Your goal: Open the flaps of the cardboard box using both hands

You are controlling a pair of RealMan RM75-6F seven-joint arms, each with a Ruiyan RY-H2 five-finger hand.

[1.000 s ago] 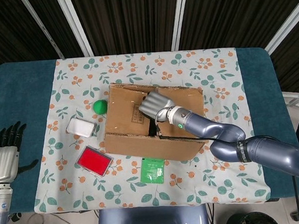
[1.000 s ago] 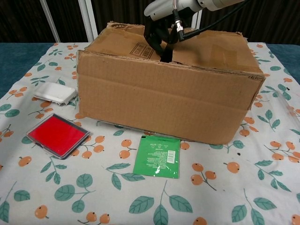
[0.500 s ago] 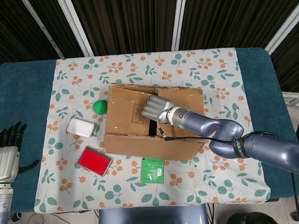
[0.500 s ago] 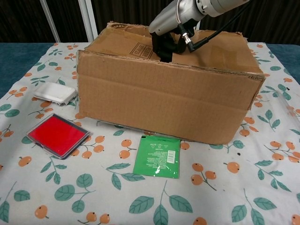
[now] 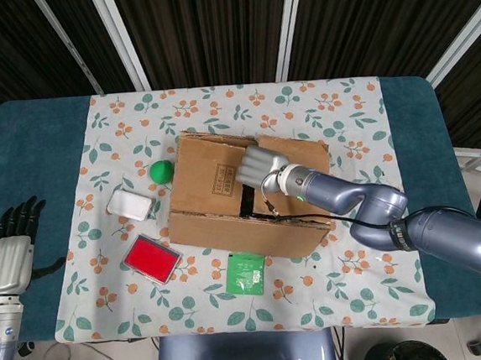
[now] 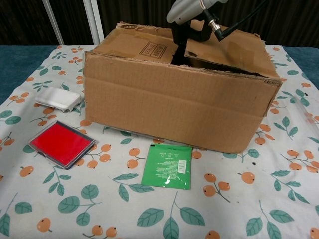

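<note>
Risk of tearing the flap or dragging the brown cardboard box (image 5: 246,198), which sits mid-tabletop, if the right robot hand (image 5: 254,167), fingers hooked into its top seam, pulls alone while the left robot hand (image 5: 11,252) idles empty, fingers spread

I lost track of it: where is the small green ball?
In the head view, the small green ball sits on the floral tablecloth, against the brown cardboard box's left side, just beyond the white rectangular case.
</note>
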